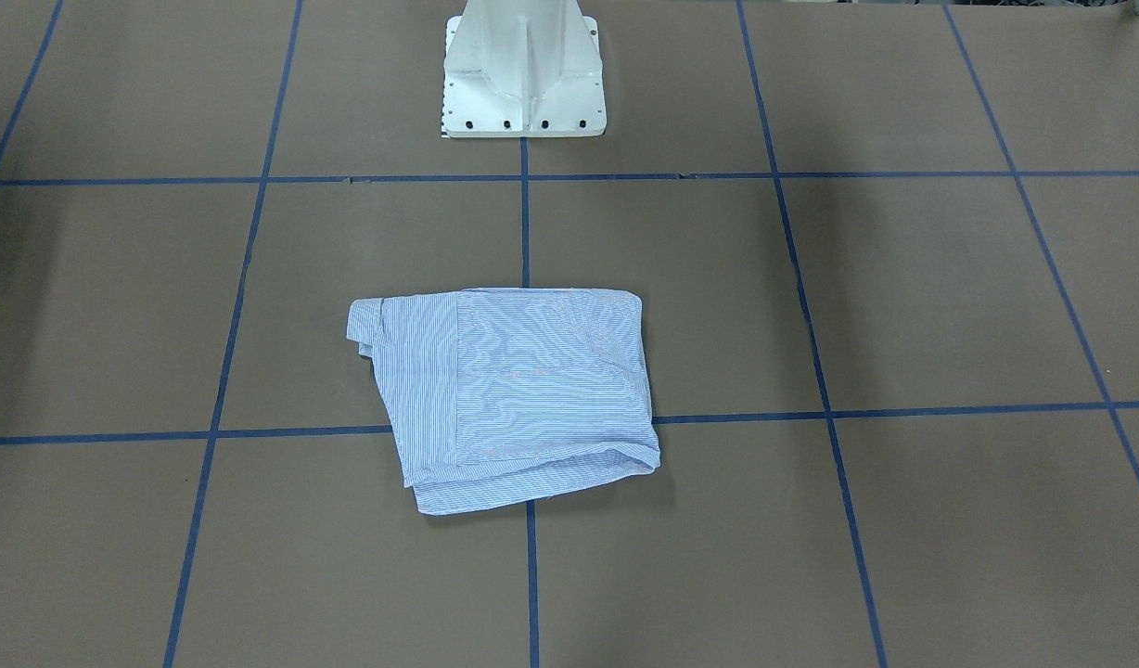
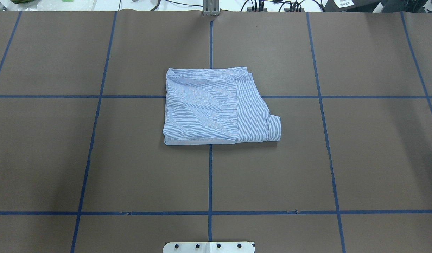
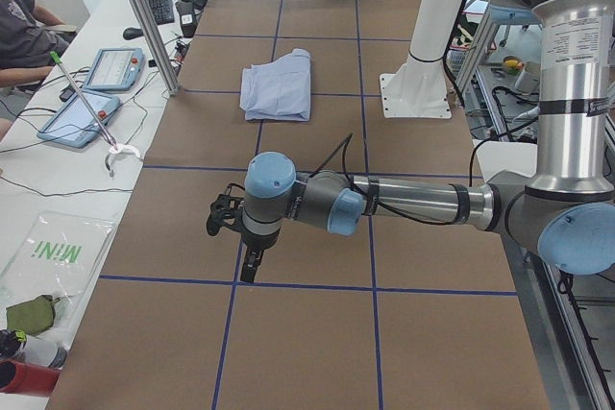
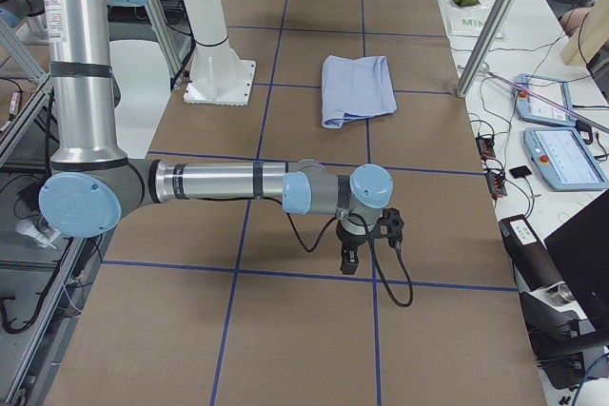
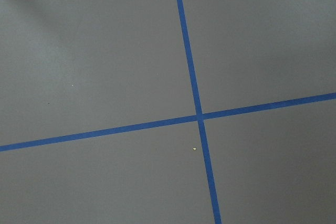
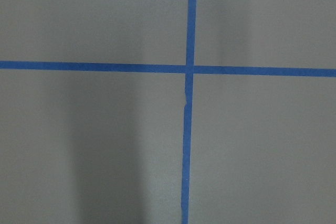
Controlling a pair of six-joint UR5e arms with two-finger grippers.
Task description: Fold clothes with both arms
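The light blue striped shirt (image 1: 514,390) lies folded into a compact rectangle at the middle of the table, with a cuff sticking out at one corner (image 2: 275,128). It also shows in the exterior left view (image 3: 279,88) and the exterior right view (image 4: 357,87). Both arms are stretched out low over the table ends, far from the shirt. The left gripper (image 3: 250,271) points down in the exterior left view only. The right gripper (image 4: 349,259) points down in the exterior right view and just shows at the top edge of the exterior left view. I cannot tell whether either is open or shut. Both wrist views show only brown table and blue tape.
The white pedestal base (image 1: 523,74) stands at the robot's side of the table. Blue tape lines (image 2: 210,175) grid the brown surface. A side bench with tablets (image 3: 96,93) and cables, metal frame posts (image 3: 144,16) and a seated person's arm (image 3: 24,31) border the far edge.
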